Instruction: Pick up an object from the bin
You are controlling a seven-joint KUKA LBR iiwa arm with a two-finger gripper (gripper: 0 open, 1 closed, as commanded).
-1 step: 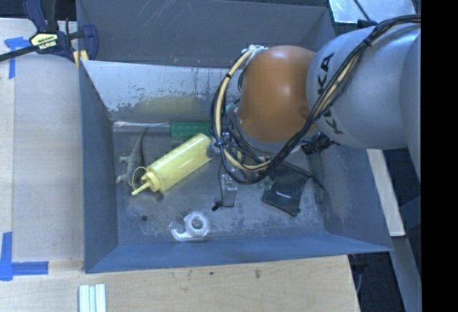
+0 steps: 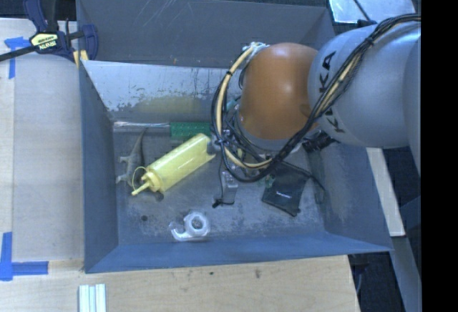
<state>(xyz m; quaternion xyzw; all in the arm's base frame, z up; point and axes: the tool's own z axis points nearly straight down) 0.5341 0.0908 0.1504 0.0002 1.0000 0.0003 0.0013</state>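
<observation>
The tool hangs low over the middle of the bin floor with nothing visibly in it, and I cannot tell whether it is apart or together. It stands between a yellow bottle just to its left and a black block to its right. The bottle lies on its side, its long axis slanting, nozzle toward the bin's lower left, base toward the arm.

In the bin, my end effector stands mid-floor: bottle left, ring nearer, flat pad just right, perhaps a brush beyond the bottle.
</observation>
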